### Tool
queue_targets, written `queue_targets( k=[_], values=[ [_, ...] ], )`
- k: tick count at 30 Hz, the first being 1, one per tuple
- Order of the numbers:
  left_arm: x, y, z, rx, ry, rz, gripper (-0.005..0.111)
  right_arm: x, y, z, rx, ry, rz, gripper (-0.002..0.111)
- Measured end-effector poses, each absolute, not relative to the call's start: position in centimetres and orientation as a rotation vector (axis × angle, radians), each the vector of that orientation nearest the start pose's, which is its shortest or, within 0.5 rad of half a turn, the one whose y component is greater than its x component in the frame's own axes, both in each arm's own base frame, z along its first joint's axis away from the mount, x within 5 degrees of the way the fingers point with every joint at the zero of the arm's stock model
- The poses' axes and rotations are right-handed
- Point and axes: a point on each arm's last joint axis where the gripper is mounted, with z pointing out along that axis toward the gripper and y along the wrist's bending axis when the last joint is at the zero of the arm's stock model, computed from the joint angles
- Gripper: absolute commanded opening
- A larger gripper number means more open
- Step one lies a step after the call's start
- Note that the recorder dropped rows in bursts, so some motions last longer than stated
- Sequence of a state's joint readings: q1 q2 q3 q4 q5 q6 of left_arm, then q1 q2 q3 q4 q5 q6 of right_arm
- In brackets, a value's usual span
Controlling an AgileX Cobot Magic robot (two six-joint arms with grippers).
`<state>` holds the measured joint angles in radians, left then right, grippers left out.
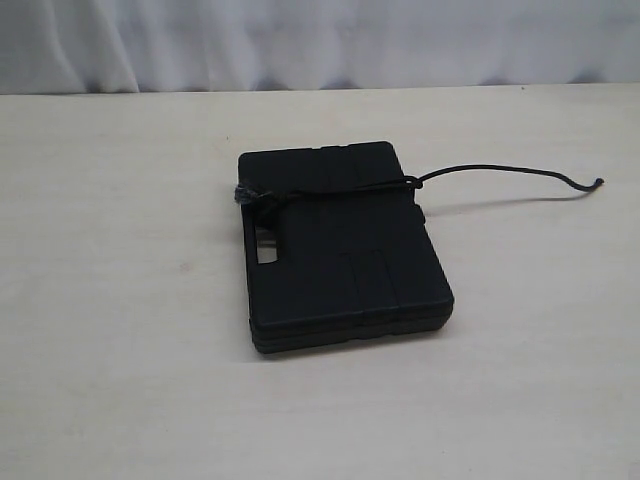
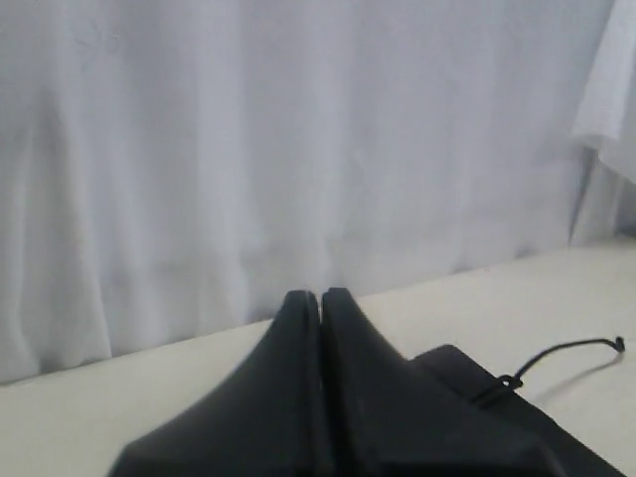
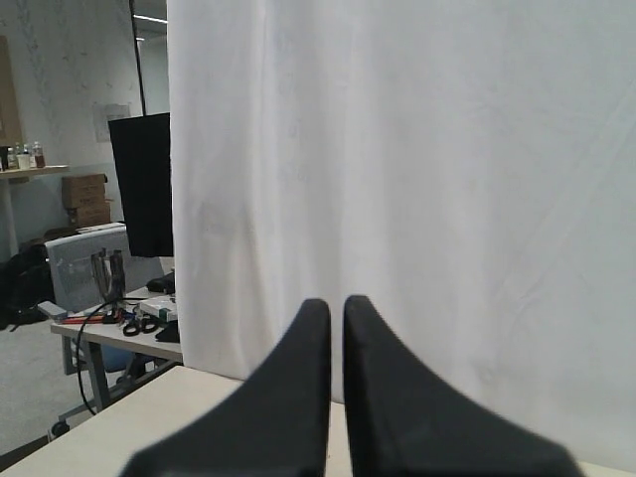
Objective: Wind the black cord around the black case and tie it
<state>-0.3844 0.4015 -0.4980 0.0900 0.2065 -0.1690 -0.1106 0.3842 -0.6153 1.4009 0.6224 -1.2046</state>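
The black case lies flat in the middle of the pale table, its handle slot toward the left. The black cord crosses its far part, with a knot bundle at the left edge and a free end arching off to the right, lifted above the table. In the left wrist view the case and the cord's free end show beyond my left gripper, which is shut and empty. My right gripper is shut on nothing and faces the white curtain. Neither gripper shows in the exterior view.
A white curtain hangs along the table's far edge. In the right wrist view, past the curtain's edge, stand a desk with tools and a dark monitor.
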Motion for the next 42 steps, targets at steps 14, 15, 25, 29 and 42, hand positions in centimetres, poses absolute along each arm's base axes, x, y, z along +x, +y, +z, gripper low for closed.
queue_targets(
  k=[14,15,25,29,42],
  values=[
    [5.3,-0.6,31.0,-0.017,1.437,-0.212,0.0,6.2,4.6,37.9,-0.33,1.386,0.458,0.004],
    [5.1,-0.5,30.8,-0.027,1.43,-0.202,0.0,6.2,4.6,37.9,-0.33,1.386,0.458,0.004],
    [3.8,0.0,28.2,-0.092,1.379,-0.136,0.0,6.2,4.6,37.9,-0.33,1.386,0.458,0.004],
    [4.2,0.0,27.1,-0.058,1.408,-0.081,0.0,6.2,4.6,37.9,-0.33,1.386,0.458,0.004],
    [5.4,-0.1,22.3,0.0,1.532,-0.041,0.0,6.2,4.6,37.8,-0.331,1.387,0.457,0.004]
  ],
)
